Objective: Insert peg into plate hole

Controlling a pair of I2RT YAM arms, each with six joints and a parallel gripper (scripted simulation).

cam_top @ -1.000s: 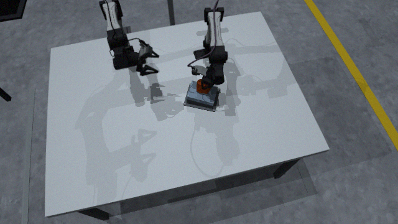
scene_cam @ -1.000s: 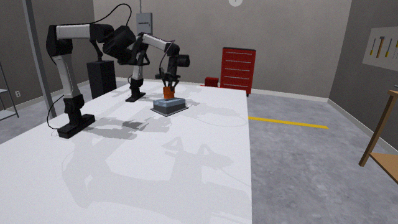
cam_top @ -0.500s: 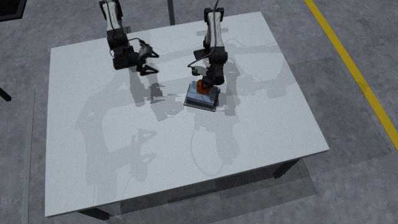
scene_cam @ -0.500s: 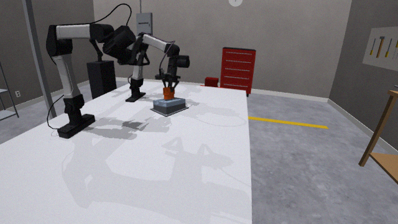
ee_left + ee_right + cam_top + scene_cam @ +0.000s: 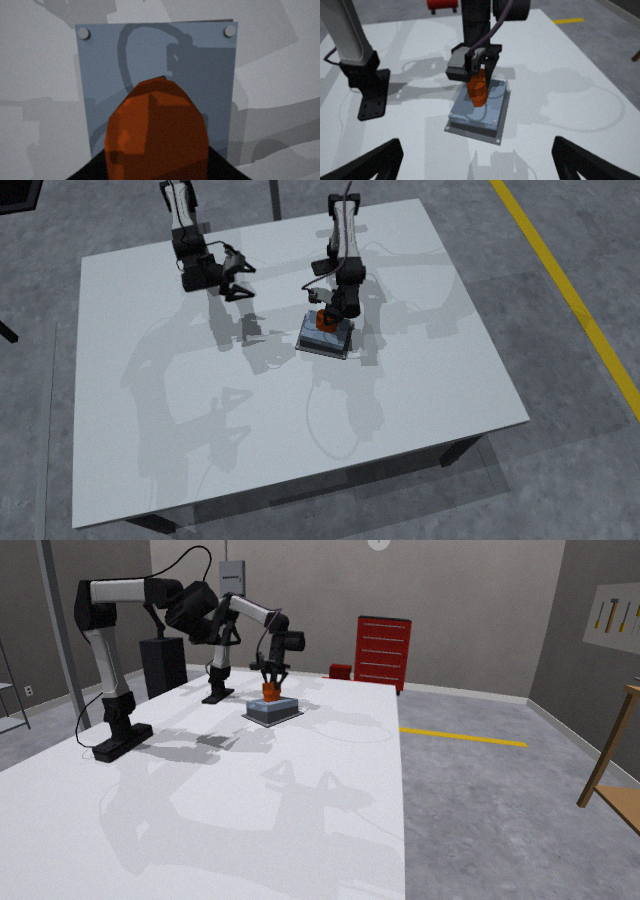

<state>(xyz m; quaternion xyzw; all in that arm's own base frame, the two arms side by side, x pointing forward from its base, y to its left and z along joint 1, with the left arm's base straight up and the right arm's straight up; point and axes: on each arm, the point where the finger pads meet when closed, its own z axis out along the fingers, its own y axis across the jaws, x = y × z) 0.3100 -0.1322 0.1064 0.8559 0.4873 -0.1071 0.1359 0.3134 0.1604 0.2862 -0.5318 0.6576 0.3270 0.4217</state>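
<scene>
An orange faceted peg (image 5: 328,320) (image 5: 271,692) (image 5: 157,128) (image 5: 477,92) stands about upright, its lower end at the top face of the blue-grey plate (image 5: 307,330) (image 5: 290,703) (image 5: 100,60) (image 5: 461,114). My left gripper (image 5: 274,684) (image 5: 157,145) is shut on its upper part. In the left wrist view the peg covers nearly all of the hole; a small dark edge (image 5: 162,77) shows just beyond it. Whether the tip is inside the hole is hidden. My right gripper (image 5: 254,283) (image 5: 477,145) is open and empty, above the table beside the plate.
The plate sits as a raised block on a thin dark base (image 5: 473,136) with small studs at its corners. It stands on the white table (image 5: 200,460) (image 5: 325,850). The left arm's black foot (image 5: 374,98) is to the left of the plate in the right wrist view.
</scene>
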